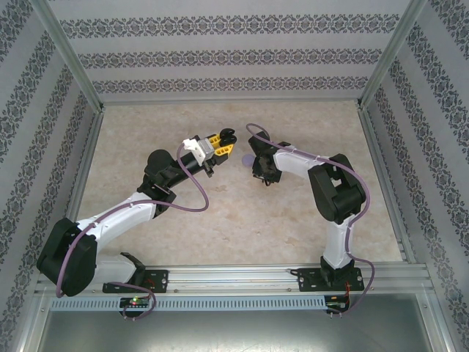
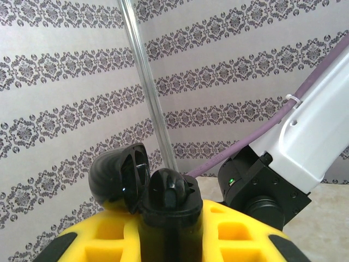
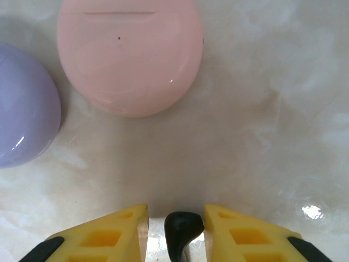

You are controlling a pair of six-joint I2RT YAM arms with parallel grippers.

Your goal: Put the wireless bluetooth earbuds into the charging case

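Left fingers (image 2: pixel 109 240) pinch the open black case (image 2: pixel 122 177). The pink case (image 3: pixel 131 54) lies shut beside the lilac case (image 3: pixel 24 109). A black earbud (image 3: pixel 184 232) sits between the narrowly spread right fingers (image 3: pixel 103 240).

Illumination: bright, even and diffuse, from overhead.
Shadows: soft and faint on the table (image 1: pixel 242 220).
Glare: small highlights on the pink case (image 3: pixel 131 54) and the lilac case (image 3: pixel 22 109).
Focus: yellow fingers (image 3: pixel 98 240) blurred in both wrist views.
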